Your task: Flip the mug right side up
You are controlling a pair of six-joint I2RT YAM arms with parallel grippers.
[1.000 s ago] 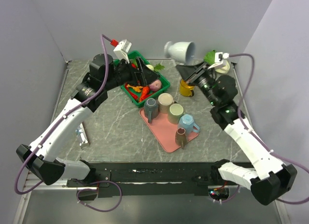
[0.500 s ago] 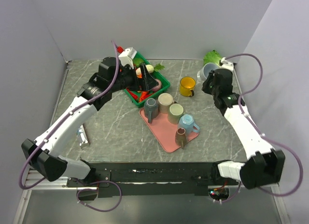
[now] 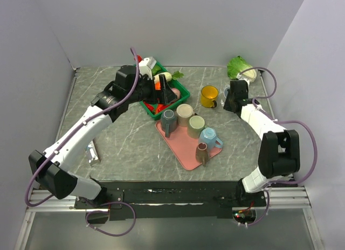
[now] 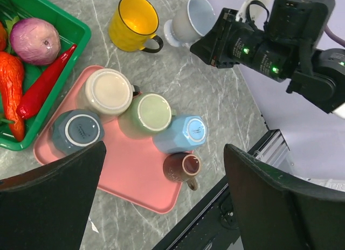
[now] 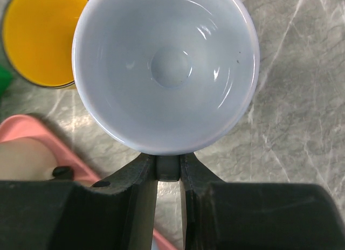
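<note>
The pale blue-white footed mug (image 5: 166,67) is mouth up, its opening facing the right wrist camera. My right gripper (image 5: 168,166) is shut on its handle (image 5: 168,168). In the left wrist view the mug (image 4: 193,23) stands low at the table just right of the yellow mug (image 4: 132,22), with the right gripper (image 4: 226,42) to the right of it. In the top view the right gripper (image 3: 230,94) covers most of the mug. I cannot tell if its foot touches the table. My left gripper (image 3: 163,88) is open and empty, hovering over the green basket (image 3: 183,94).
A pink tray (image 3: 186,150) holds a grey mug (image 3: 167,118), a beige mug (image 3: 185,112) and a green mug (image 3: 196,123) bottom up, a blue mug (image 3: 209,137) and a brown mug (image 3: 202,152). Lettuce (image 3: 237,66) lies at the back right. A metal part (image 3: 91,152) lies left.
My right arm has brought the mug down from high at the back to table level beside the yellow mug, turning its mouth upward. My left gripper has moved down.
</note>
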